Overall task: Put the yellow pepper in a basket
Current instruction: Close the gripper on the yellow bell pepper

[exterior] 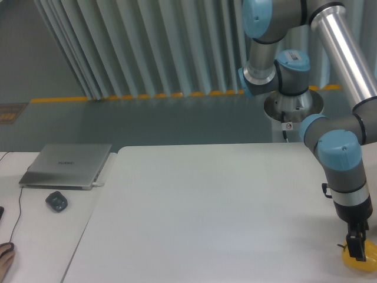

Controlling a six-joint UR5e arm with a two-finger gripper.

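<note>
The yellow pepper point(366, 260) lies at the table's front right corner, partly cut off by the frame edge, its dark stem pointing left. My gripper point(357, 247) hangs down at a slight tilt from the blue-capped wrist, its dark fingers above the pepper's top left side. The fingers read as one dark shape, so I cannot tell whether they are open or shut. No basket is in view.
A closed grey laptop point(66, 165) and a dark mouse point(56, 201) sit on the left desk, with a cable running along its edge. A hand point(5, 254) shows at the bottom left. The arm's pedestal point(293, 112) stands behind the white table point(206, 212).
</note>
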